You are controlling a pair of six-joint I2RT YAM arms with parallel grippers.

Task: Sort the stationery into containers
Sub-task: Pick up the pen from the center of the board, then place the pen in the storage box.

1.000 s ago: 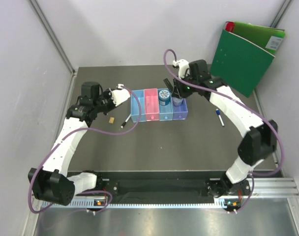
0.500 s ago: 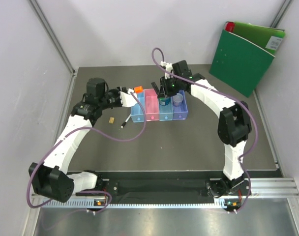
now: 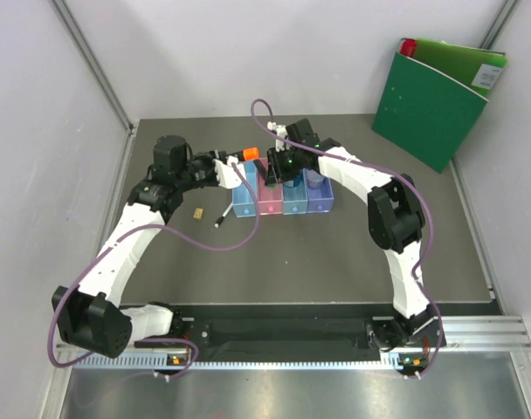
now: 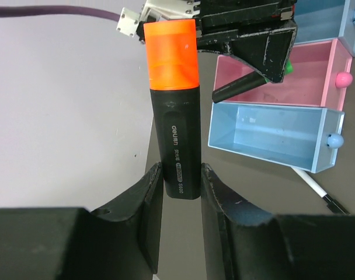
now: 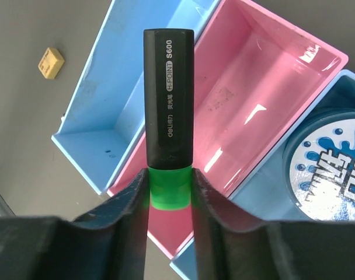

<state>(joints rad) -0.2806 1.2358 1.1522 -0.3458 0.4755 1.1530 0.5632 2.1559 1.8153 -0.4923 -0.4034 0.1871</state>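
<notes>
Tape (image 5: 329, 157) sits binned. Right gripper (image 5: 169, 192) clamps the green marker (image 5: 169, 99) above the pink bin (image 5: 294, 64). Left gripper (image 4: 180, 181) pinches the orange marker (image 4: 174, 87). Nearby, pen (image 3: 222, 215) and tan piece (image 3: 197, 212) lie unsorted.

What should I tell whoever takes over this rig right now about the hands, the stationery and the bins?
Left hand: shut on the orange-capped marker, by the empty end light blue bin.
Right hand: shut on the green-capped marker, above the pink bin.
Done: tape roll sits in the next light blue bin.
Left: drop both markers; white pen and small tan piece lie on the table.
</notes>
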